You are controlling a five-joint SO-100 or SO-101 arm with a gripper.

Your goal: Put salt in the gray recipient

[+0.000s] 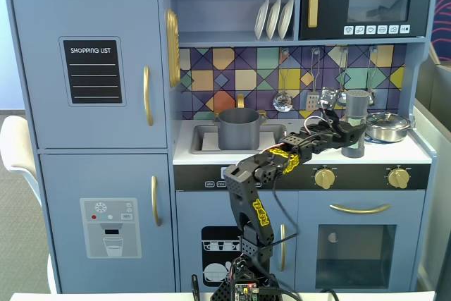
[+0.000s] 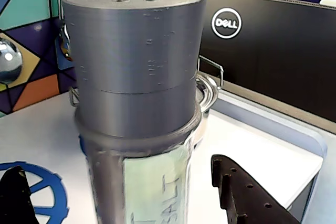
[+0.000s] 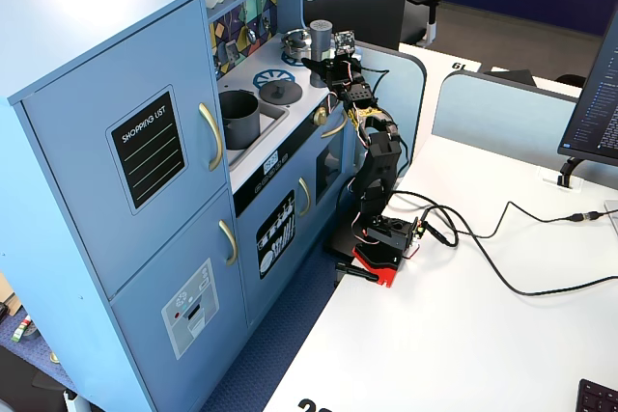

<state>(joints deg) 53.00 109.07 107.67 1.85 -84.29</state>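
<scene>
The salt (image 1: 354, 121) is standing upright on the toy kitchen's white surface (image 1: 296, 153), just beside the shiny steel pan (image 1: 387, 126). The jaws are sitting apart on either side of it, not clamped. The gray recipient (image 1: 238, 128) is resting in the sink, well to the left.

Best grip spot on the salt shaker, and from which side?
Grip the salt shaker on its straight body, just below the wider cap, approaching horizontally from the kitchen's front. It stands upright on the counter, and the steel pan sits close behind. The claw already straddles the body.
</scene>
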